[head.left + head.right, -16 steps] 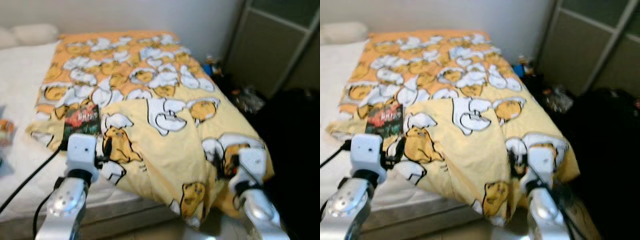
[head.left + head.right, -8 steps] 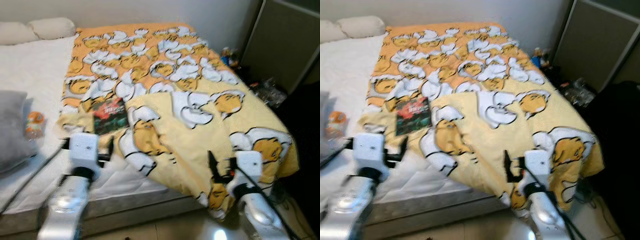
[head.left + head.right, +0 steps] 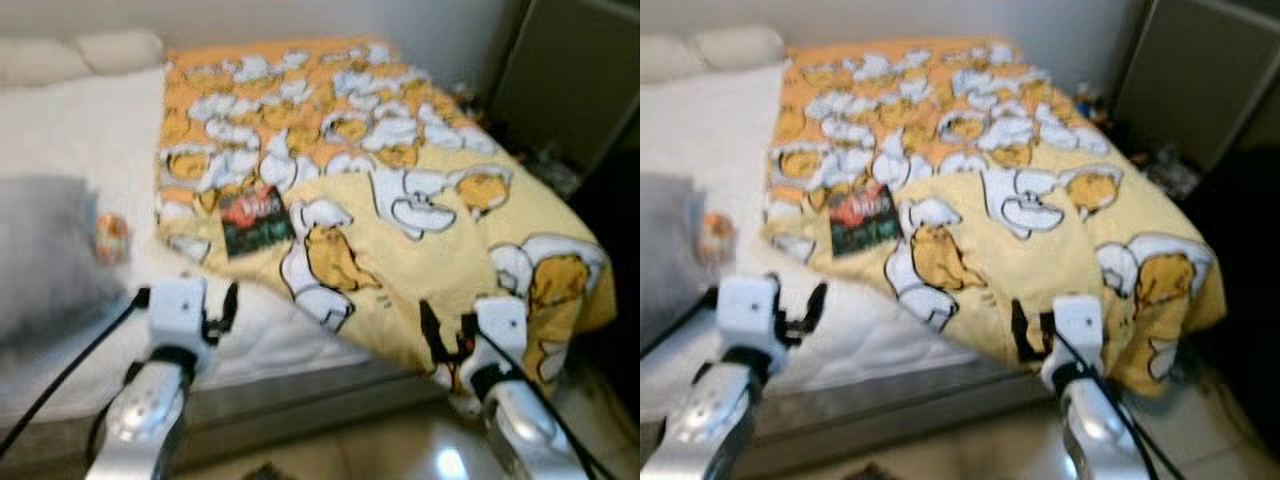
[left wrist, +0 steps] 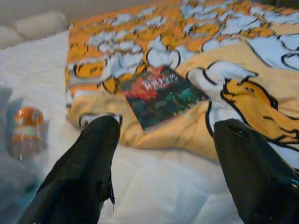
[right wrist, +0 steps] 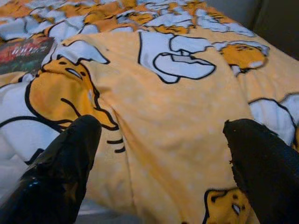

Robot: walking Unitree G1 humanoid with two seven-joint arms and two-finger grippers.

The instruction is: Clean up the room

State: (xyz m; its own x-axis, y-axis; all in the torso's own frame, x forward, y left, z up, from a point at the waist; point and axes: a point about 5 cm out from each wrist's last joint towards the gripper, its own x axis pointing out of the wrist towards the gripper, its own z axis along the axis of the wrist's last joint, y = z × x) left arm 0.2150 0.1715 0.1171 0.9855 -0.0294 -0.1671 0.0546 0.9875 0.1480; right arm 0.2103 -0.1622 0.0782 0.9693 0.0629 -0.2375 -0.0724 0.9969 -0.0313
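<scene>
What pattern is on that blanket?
Yellow-orange blanket with cartoon egg characters; clearest in the right wrist view.

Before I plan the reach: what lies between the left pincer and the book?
In the left wrist view, bare white mattress, then the blanket's folded edge, separates the left pincer from the book.

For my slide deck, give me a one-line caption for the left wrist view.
Open left gripper facing a dark red-and-green book on a yellow cartoon-print blanket, small orange container nearby.

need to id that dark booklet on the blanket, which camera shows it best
The left wrist view: the booklet lies large and fairly sharp on the yellow blanket, between the open left gripper fingers. Both eye views show it small and blurred; the right wrist view catches just an edge.
</scene>
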